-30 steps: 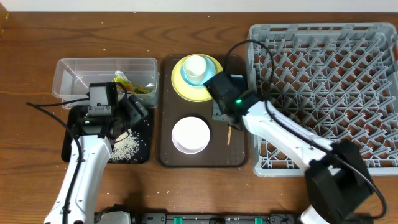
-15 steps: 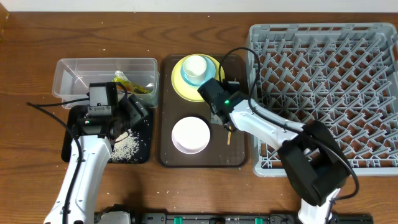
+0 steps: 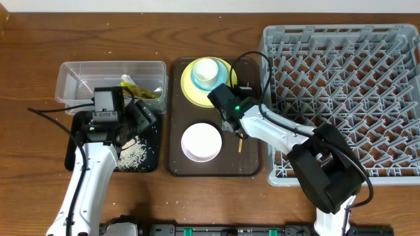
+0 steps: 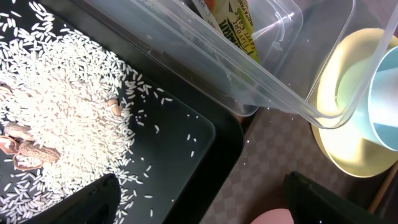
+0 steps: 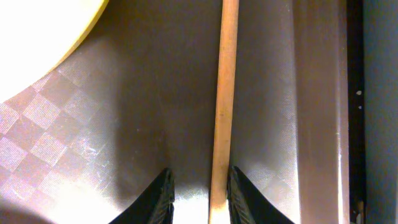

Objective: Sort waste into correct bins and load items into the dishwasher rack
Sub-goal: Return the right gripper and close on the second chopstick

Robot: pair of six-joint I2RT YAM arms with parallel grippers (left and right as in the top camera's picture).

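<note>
Sorting looks mostly done; loading has not started. The snack wrapper (image 3: 139, 88) lies inside the clear tub (image 3: 69, 82), and the rice grains (image 4: 62, 106) are heaped on the black tray (image 3: 149, 154) with a few brown husk-like bits among them. I can't find the tissue in any view.

The dishwasher rack (image 3: 354, 92) holds nothing. All the dishes sit on the brown serving tray (image 3: 177, 164): the yellow plate (image 3: 190, 92) at the far end, with the light blue bowl (image 3: 205, 84) on it and the white cup (image 3: 206, 67) nested inside, and the white bowl (image 3: 201, 141) alone at the near end. One chopstick (image 5: 224, 93) lies along the tray's right side; its mate is not clearly visible. My guess is that every dish remains to be loaded, chopsticks first.

The right gripper (image 5: 199, 199) is low over the chopstick, with its fingers at a narrow spread either side. One is close against the stick and there is a slight gap at the other, so it is not clamped. The left gripper (image 4: 199, 205) hangs over the black tray's edge, spread wide and holding nothing.

Materials:
- The tub is thin see-through plastic with rounded corners.
- The black tray is glossy and shallow.
- The serving tray is matte with a fine checker emboss.
- The chopstick is a slim, smooth wooden rod.
- The rack is a grey moulded lattice of pegs.
- The grains are small, pale and loose.
</note>
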